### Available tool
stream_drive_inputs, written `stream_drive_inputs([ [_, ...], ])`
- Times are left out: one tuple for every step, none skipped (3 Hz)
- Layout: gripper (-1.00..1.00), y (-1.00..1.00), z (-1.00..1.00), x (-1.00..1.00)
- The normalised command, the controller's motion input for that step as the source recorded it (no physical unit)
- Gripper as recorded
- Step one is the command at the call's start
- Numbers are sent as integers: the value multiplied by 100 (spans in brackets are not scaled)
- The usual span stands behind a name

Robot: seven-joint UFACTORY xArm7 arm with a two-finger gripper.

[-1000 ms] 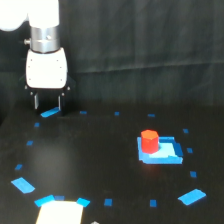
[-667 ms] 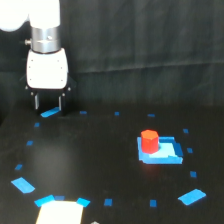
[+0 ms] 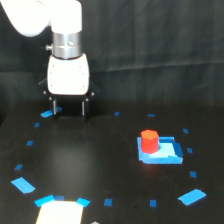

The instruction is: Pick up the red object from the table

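The red object (image 3: 149, 141) is a small red-orange stubby cylinder standing upright on a bright blue square patch (image 3: 161, 150) toward the exterior view's right. My gripper (image 3: 69, 107) hangs from the white arm at the upper left, well away from the red object. Its two dark fingers (image 3: 54, 106) point down, spread apart, with nothing between them, so it is open. The table (image 3: 100, 160) is a flat black surface.
Small blue tape marks ring the table. Larger blue patches lie at the lower left (image 3: 23, 185) and lower right (image 3: 192, 196). A pale rectangular object (image 3: 60, 212) with blue corners sits at the bottom edge. A dark curtain backs the scene.
My gripper has shifted toward the exterior view's right, closer to the table's middle. The red object has stayed where it was.
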Motion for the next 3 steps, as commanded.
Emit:
stream_drive_inputs([
  [100, -62, 46, 100],
  [100, -23, -13, 100],
  [-100, -79, 100, 10],
])
